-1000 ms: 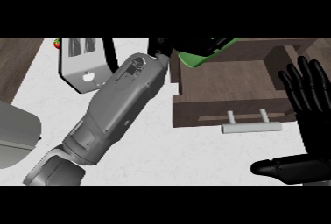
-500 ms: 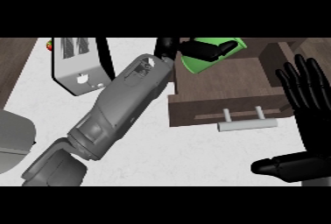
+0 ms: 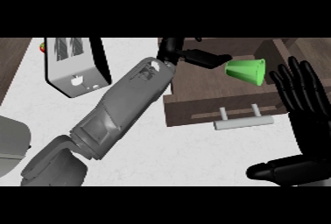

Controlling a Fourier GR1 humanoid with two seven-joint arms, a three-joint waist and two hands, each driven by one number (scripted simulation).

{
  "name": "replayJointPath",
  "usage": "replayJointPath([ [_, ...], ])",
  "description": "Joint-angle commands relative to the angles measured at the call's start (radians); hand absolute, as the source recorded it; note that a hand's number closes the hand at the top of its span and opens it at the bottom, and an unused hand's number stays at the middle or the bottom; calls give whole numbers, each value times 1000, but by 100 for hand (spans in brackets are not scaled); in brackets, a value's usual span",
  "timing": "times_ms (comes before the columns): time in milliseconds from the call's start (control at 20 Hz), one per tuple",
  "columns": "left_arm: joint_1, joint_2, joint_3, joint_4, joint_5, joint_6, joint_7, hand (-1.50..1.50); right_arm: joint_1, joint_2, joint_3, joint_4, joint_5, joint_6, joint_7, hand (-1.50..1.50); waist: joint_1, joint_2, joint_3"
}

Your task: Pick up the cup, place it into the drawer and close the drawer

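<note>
**Cup lies inside the open drawer**

The drawer (image 3: 213,92) is pulled out, so the green cup (image 3: 248,71) lies tilted inside it. My left hand (image 3: 194,54) is beside the cup; its fingers look released, partly hidden. My right hand (image 3: 301,100) rests with straight fingers at the right edge.

This is a kitchen. A white toaster (image 3: 72,65) with two dark slots stands on a pale, marbled table (image 3: 181,153), and a grey rounded appliance (image 3: 12,140) shows at the left edge. A dark wooden drawer (image 3: 213,94) with a pale bar handle (image 3: 242,123) stands pulled open, with a green cup (image 3: 248,71) lying on its side over it.
</note>
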Motion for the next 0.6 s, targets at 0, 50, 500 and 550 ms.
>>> replayJointPath([
  [0, 5, 0, -36, 3, 27, 9, -15, -150, -47, -5, 14, -32, -28, 2, 49, -150, -12, 4, -1],
  [50, 7, 0, -52, -23, 44, 26, 2, -150, -31, 6, 3, -2, -26, -1, 18, -150, -11, 3, 0],
  [500, 1, 0, 35, -103, 189, -36, -134, -150, 15, 7, -16, -47, -121, 25, 54, -150, 20, -9, -1],
  [550, 1, 0, 48, -82, 191, -60, -164, -150, -41, 5, -22, -1, -116, 9, 65, -150, 38, -7, -1],
])
